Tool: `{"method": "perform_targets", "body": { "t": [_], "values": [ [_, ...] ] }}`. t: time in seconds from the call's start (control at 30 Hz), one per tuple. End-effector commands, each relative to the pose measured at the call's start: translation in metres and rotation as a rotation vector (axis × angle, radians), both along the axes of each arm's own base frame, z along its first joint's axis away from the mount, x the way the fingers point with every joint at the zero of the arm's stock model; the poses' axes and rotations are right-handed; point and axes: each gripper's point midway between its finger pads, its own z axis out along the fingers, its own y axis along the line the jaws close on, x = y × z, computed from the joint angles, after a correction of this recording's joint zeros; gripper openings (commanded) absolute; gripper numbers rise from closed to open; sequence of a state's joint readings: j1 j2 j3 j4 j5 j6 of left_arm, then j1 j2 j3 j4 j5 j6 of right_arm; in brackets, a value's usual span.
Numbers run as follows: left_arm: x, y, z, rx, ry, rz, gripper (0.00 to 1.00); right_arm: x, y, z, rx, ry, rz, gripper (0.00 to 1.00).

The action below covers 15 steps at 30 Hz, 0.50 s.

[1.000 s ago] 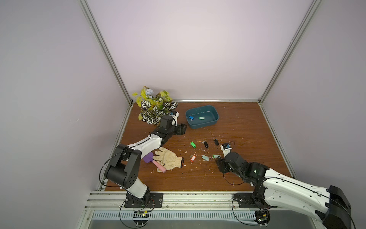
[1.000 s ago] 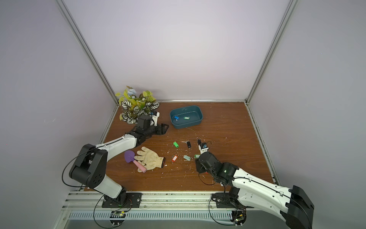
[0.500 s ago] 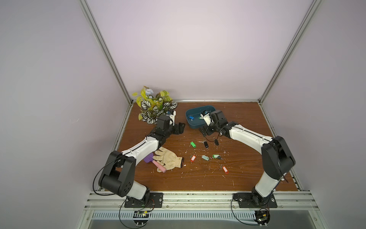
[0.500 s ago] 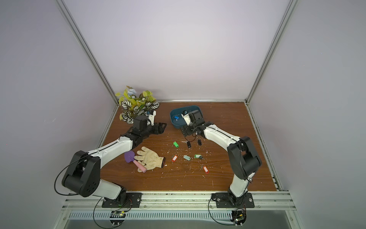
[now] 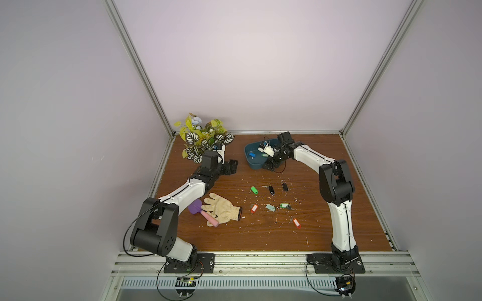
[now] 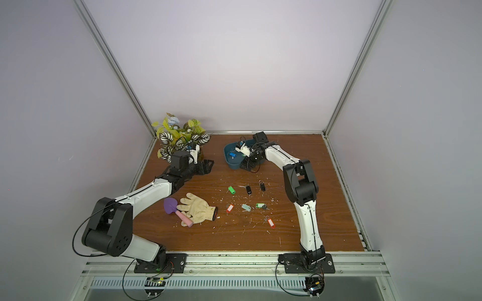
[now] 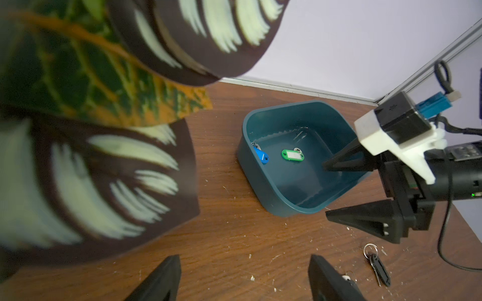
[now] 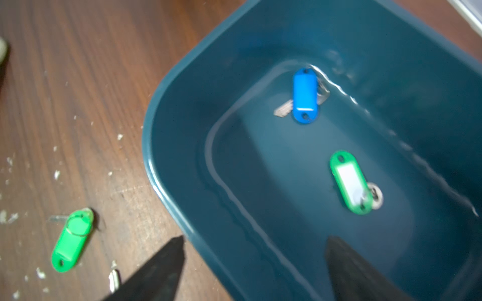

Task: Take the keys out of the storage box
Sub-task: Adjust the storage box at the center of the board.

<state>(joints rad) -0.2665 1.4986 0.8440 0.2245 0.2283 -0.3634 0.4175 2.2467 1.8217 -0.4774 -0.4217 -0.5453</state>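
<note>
The dark teal storage box (image 5: 251,164) (image 6: 230,164) stands at the back of the table. Two keys lie in it: a blue-tagged one (image 8: 304,95) (image 7: 261,155) and a green-tagged one (image 8: 350,182) (image 7: 292,155). My right gripper (image 8: 255,238) (image 7: 324,190) is open and straddles the box's near wall, with one finger inside and the other outside. Several keys lie on the table in front: green (image 5: 253,189), black (image 5: 271,189), red (image 5: 254,208), pale teal (image 5: 270,207), red (image 5: 296,223). Left of the box my left gripper (image 7: 243,258) (image 5: 232,166) is open and empty.
A leafy potted plant (image 5: 206,140) stands at the back left, right beside my left wrist. A cream glove (image 5: 221,209) and a purple trowel (image 5: 194,208) with a pink handle lie at the front left. White flecks litter the wooden table (image 5: 326,229). Walls enclose three sides.
My right arm has swung from the table's front back to the storage box, leaving a red-tagged key on the table. My left arm has barely moved.
</note>
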Motion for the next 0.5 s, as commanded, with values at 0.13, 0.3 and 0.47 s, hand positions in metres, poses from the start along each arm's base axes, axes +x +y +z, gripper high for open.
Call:
{"method": "perform_targets", "body": {
  "t": [0.13, 0.3, 0.47],
  "values": [
    [0.006, 0.008, -0.002, -0.004, -0.002, 0.004, 0.8, -0.025, 0.029, 0.027, 0.093, 0.124, 0.176, 0.33],
    [0.006, 0.011, -0.001, -0.001, -0.006, 0.011, 0.8, -0.035, 0.036, 0.057, 0.153, 0.149, 0.216, 0.13],
    [0.007, 0.012, 0.0, -0.004, -0.01, 0.01, 0.8, -0.054, 0.041, 0.092, 0.204, 0.225, 0.29, 0.0]
  ]
}}
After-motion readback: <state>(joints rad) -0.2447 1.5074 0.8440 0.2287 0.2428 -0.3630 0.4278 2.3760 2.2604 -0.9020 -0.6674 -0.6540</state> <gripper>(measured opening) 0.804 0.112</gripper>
